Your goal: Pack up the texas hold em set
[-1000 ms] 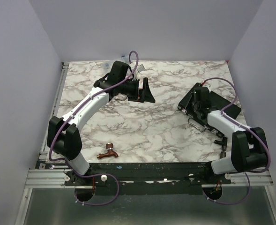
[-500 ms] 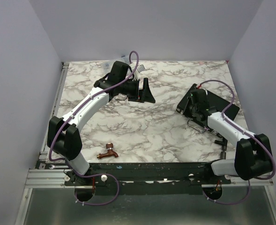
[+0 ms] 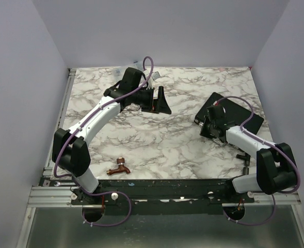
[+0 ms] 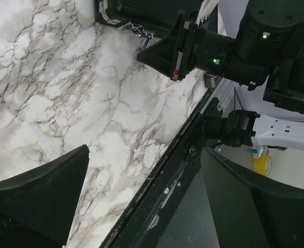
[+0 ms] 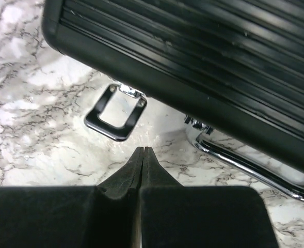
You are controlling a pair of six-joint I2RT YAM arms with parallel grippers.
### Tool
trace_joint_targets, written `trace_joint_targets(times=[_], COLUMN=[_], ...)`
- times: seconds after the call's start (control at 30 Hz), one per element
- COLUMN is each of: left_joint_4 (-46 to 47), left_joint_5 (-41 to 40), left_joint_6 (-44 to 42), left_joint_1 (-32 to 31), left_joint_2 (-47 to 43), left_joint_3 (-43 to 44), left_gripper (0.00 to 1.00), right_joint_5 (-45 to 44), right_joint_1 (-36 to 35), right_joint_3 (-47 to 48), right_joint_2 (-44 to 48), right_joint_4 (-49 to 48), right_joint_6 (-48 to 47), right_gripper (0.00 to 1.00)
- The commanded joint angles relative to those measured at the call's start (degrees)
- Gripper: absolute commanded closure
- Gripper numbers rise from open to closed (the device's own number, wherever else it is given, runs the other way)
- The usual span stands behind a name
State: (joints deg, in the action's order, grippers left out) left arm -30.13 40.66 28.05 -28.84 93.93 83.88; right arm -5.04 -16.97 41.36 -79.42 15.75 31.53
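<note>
copper faucet (image 3: 119, 168): lies by my edge of the marble table (image 3: 157, 144), well apart from both arms and no part of the set.
change: over the last second my right gripper (image 5: 142, 151) has drawn back off the case's front edge toward me. i read that as the lid being down and the fastening step coming next.
right fingers (image 5: 193, 217): clenched on nothing, pads pressed flat together.
silver latch (image 5: 115, 114): hangs out from the case edge onto the marble and looks unfastened. it sits just beyond the fingertips, not touching.
handle (image 5: 247, 155): chrome, along the same edge, off to the right of the tips.
case (image 3: 239, 111): closed, on the right side of the table, turned at an angle. its contents are hidden from me.
left gripper (image 3: 161, 101): released wide, holding nothing, hovering near the middle of the table, well apart from the case.
</note>
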Motion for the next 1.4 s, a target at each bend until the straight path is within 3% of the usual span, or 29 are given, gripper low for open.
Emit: trace_joint_targets(times=[0.0, 0.23, 0.5, 0.93, 1.37], left_joint_4=[-1.1, -1.1, -1.5, -1.2, -1.3], left_joint_5=[0.6, 0.7, 0.3, 0.7, 0.7], left_joint_6=[-1.2, -1.2, -1.5, -1.3, -1.3], left_joint_1=[-0.4, -0.6, -0.6, -0.7, -0.7], left_joint_2=[0.5, 1.0, 0.6, 0.4, 1.0], left_joint_3=[1.9, 2.0, 2.1, 2.1, 2.0], left_gripper=[0.11, 0.11, 0.11, 0.11, 0.12], right_joint_5=[2.5, -0.3, -3.0, -5.7, 0.1], right_joint_1=[-0.2, 0.0, 0.3, 0.3, 0.3], right_joint_3=[-0.5, 8.0, 15.5, 9.0, 1.0], right_joint_2=[0.9, 3.0, -3.6, -3.4, -3.5], right_joint_4=[-1.0, 3.8, 6.1, 4.1, -1.6], right_joint_6=[1.6, 0.8, -1.9, -0.8, 3.8], right_gripper=[0.99, 1.00, 0.99, 1.00, 0.99])
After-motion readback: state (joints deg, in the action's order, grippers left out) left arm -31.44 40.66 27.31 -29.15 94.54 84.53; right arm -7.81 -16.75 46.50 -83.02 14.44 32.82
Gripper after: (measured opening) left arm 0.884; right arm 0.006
